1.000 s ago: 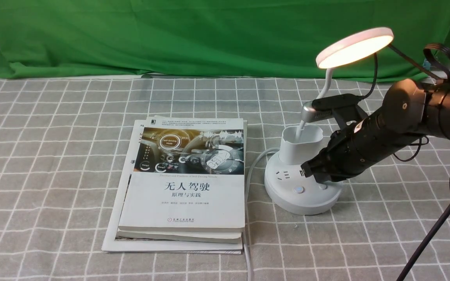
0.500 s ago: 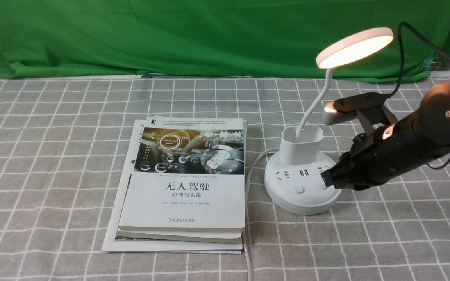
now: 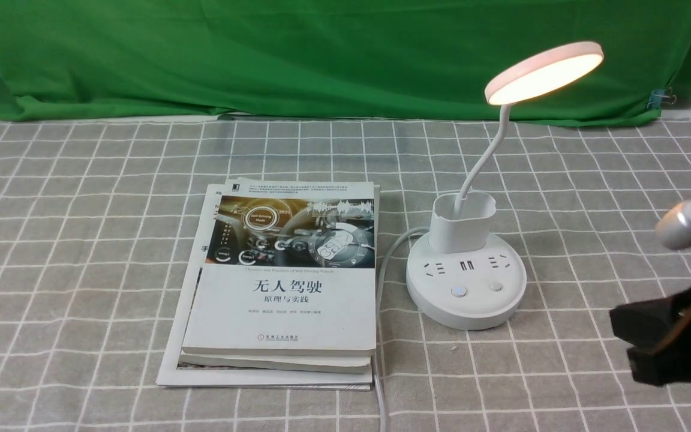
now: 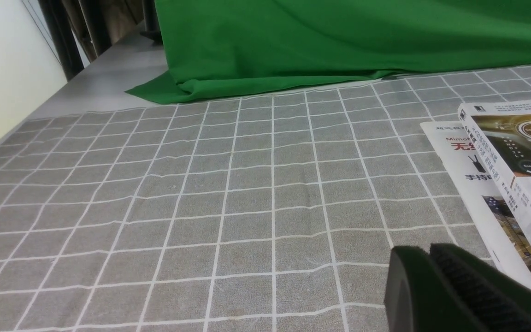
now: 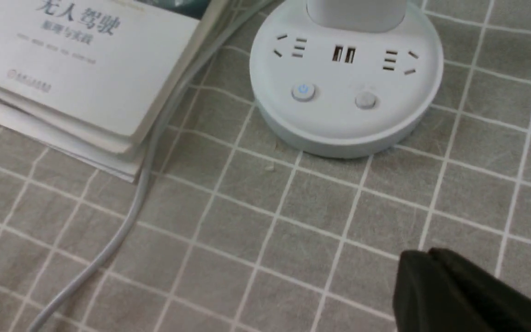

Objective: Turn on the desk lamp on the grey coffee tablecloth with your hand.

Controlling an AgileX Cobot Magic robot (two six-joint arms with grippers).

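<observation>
The white desk lamp [image 3: 465,288] stands on the grey coffee tablecloth [image 3: 81,240], right of centre. Its disc head [image 3: 543,71] glows. The round base also shows in the right wrist view [image 5: 344,120], with a blue-lit button [image 5: 303,91] and a plain button [image 5: 365,99]. My right gripper [image 3: 624,342] is shut and empty at the right edge, well clear of the base; its tip [image 5: 424,258] hovers over bare cloth. My left gripper [image 4: 420,252] is shut and empty over the cloth, left of the books; it is out of the front view.
A stack of books [image 3: 285,282] lies left of the lamp, also in the left wrist view [image 4: 514,157]. The lamp's grey cord [image 3: 384,264] runs between books and base toward the front edge. A green cloth [image 3: 321,54] hangs at the back.
My right arm has pulled back from the lamp base to the right and toward the front edge. The lamp head stays lit throughout. The lamp and the books have not moved.
</observation>
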